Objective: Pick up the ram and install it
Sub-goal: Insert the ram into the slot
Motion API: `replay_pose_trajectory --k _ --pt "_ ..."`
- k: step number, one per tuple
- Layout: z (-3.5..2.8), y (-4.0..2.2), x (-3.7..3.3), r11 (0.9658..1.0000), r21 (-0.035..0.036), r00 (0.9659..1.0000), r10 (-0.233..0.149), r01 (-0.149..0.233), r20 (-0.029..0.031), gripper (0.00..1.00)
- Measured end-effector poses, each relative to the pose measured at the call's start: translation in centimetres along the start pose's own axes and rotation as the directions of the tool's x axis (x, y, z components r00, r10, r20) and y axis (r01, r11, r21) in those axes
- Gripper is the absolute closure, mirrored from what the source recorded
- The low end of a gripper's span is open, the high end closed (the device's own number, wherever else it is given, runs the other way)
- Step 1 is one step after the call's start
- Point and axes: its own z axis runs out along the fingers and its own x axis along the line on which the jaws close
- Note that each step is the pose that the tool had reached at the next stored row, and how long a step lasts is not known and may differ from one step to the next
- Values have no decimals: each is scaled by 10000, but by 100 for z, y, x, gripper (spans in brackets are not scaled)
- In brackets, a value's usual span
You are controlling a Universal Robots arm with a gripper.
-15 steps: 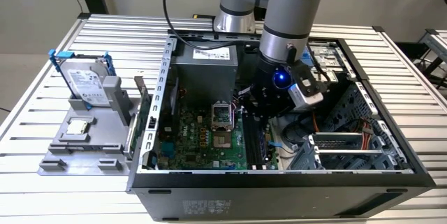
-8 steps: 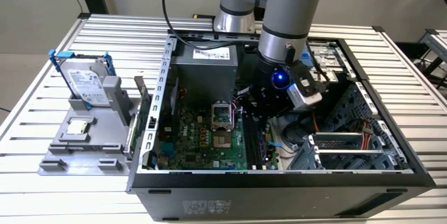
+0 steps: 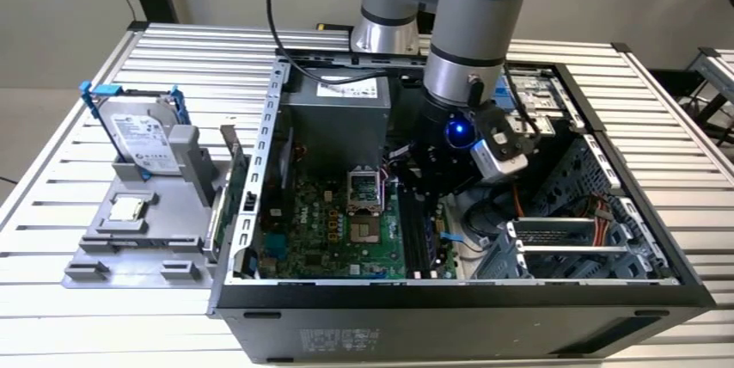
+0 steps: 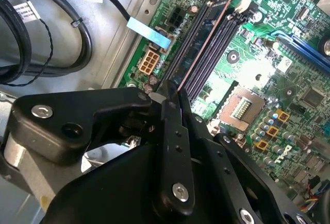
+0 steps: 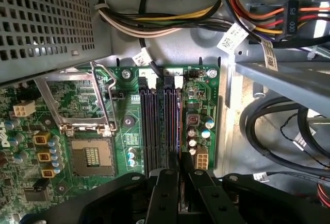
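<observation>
My gripper (image 3: 434, 186) is down inside the open computer case (image 3: 642, 213), over the motherboard's memory slots (image 5: 154, 126). Both wrist views show its black fingers closed on the ram (image 4: 206, 38), seen edge-on as a thin dark strip with a coppery line. The ram (image 5: 181, 126) runs lengthwise along the outermost slot, the one nearest the board's edge. Whether it sits in the slot or just above it I cannot tell. The gripper (image 4: 172, 92) grips the stick near its middle; one end reaches the white latches (image 4: 242, 2) of the slots.
An open processor socket (image 5: 93, 154) lies beside the slots. Cable bundles (image 5: 268, 131) and a power supply (image 3: 339, 106) crowd the case. Outside, at the exterior view's left, a grey fixture (image 3: 92, 260) holds a blue-framed hard drive (image 3: 143, 131) and a square chip (image 3: 126, 209).
</observation>
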Motion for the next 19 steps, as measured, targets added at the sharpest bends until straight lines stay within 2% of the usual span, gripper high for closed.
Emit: replay_pose_trajectory --k 2,7,11,15,18,19 --pt "19 4 0 10000 0 10000 1 -1 0 100" --pt "22 6 -4 10000 -2 10000 -2 2 -16 100" --pt "22 7 -10 10000 22 10000 -5 5 -31 100" --pt "28 11 -12 10000 74 10000 -7 7 -39 100" --pt "45 16 -12 9998 177 10000 -6 7 -42 100" --pt "61 25 -12 9998 189 10000 -5 6 -43 100"
